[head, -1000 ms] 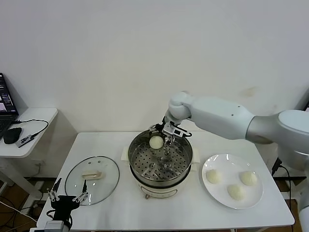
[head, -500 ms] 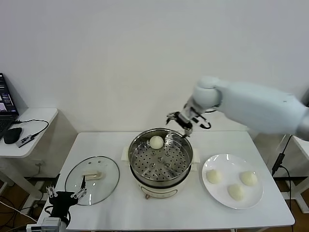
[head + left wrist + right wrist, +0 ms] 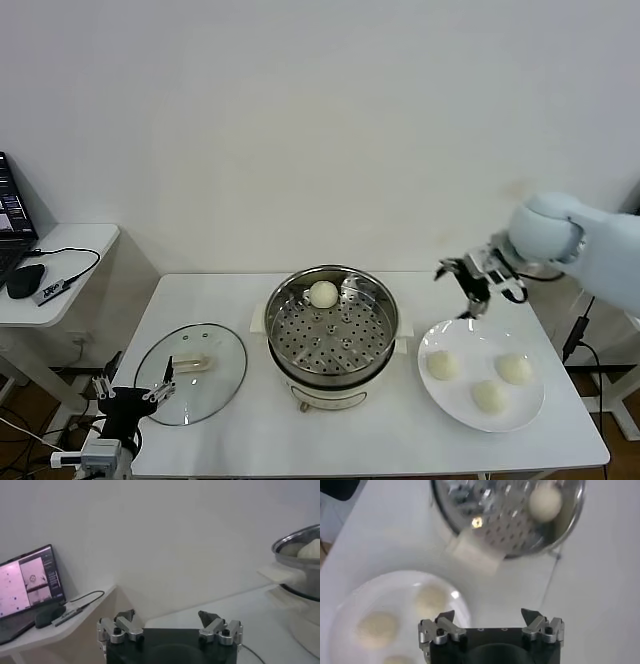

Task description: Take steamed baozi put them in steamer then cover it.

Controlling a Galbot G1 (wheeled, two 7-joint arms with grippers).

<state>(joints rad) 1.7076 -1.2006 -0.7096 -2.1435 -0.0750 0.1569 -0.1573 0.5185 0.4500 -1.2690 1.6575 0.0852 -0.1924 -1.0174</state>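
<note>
The steel steamer (image 3: 333,340) stands mid-table with one baozi (image 3: 323,293) on its perforated tray at the back; both show in the right wrist view, the steamer (image 3: 510,517) and the baozi (image 3: 544,502). Three more baozi (image 3: 441,365) (image 3: 514,368) (image 3: 489,396) lie on the white plate (image 3: 455,400) at the right. The glass cover (image 3: 190,372) with its cream handle lies on the table at the left. My right gripper (image 3: 478,281) is open and empty, in the air between steamer and plate. My left gripper (image 3: 131,393) is open and empty, in the air over the table's front left corner.
A side table (image 3: 60,270) at the far left holds a laptop (image 3: 12,215), a mouse and a cable. The white wall is close behind the table. Bare tabletop lies in front of the steamer.
My right gripper, empty, has swung from the steamer's back rim to the right, toward the plate. The baozi stays in the steamer. The left arm has barely shifted.
</note>
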